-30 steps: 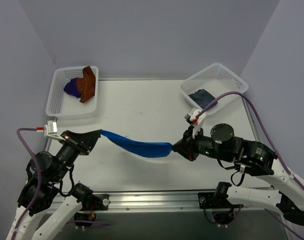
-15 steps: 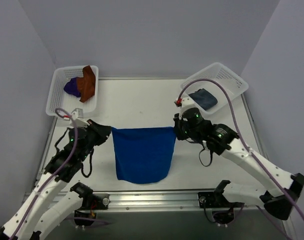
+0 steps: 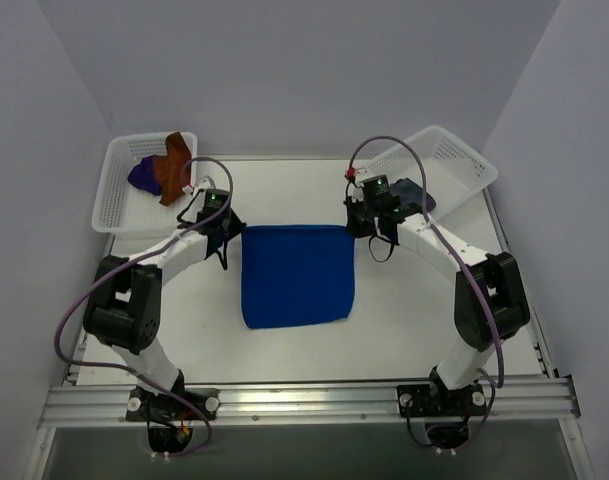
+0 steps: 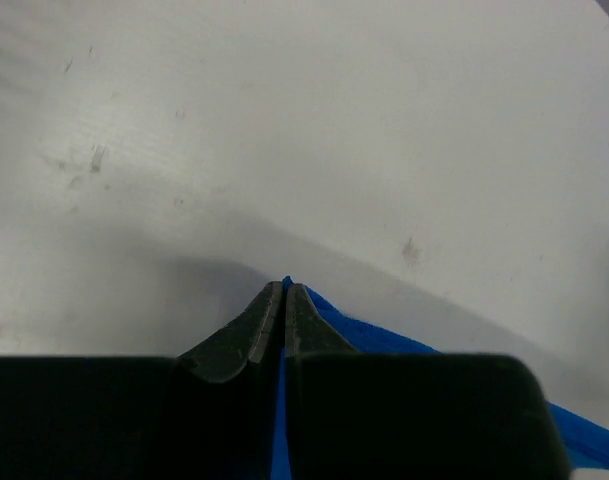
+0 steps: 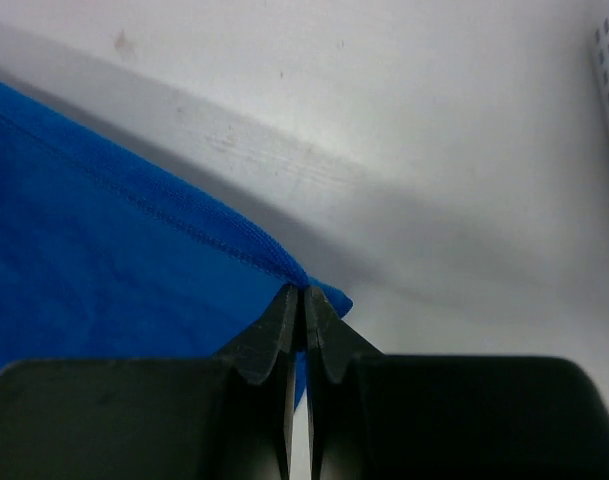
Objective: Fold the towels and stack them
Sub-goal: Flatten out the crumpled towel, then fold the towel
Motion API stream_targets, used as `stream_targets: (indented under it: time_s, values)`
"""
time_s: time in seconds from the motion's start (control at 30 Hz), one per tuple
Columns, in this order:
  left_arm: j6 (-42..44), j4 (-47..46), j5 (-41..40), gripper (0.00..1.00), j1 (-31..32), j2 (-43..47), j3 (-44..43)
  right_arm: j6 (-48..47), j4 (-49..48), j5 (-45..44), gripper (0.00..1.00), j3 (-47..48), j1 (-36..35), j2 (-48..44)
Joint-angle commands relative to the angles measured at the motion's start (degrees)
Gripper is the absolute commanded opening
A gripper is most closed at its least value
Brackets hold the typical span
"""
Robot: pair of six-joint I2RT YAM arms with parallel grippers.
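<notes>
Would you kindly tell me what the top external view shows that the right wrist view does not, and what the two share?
Only the top view: the whole blue towel held spread out, the left gripper at its far-left corner, the left basket holding the purple towel and rust-brown towel, and the grey towel. Only the right wrist view: the stitched hem close up. Both: the right gripper shut on a towel corner, the table, part of the right basket.

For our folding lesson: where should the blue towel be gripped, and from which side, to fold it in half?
Probably its two far corners, one per gripper, pinched from above. The blue towel is held up, spread out, so corners give the best pinch; the left gripper and right gripper are shut there.
</notes>
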State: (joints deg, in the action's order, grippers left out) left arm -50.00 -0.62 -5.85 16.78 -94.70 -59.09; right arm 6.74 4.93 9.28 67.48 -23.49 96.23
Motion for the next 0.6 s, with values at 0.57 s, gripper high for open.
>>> stream_targets:
  time_s: [0.57]
  values:
    - [4.7,-4.0,3.3,0.02,0.4,9.1,6.1,-2.4,-4.3,5.2,0.00,-6.3,1.0,-6.5]
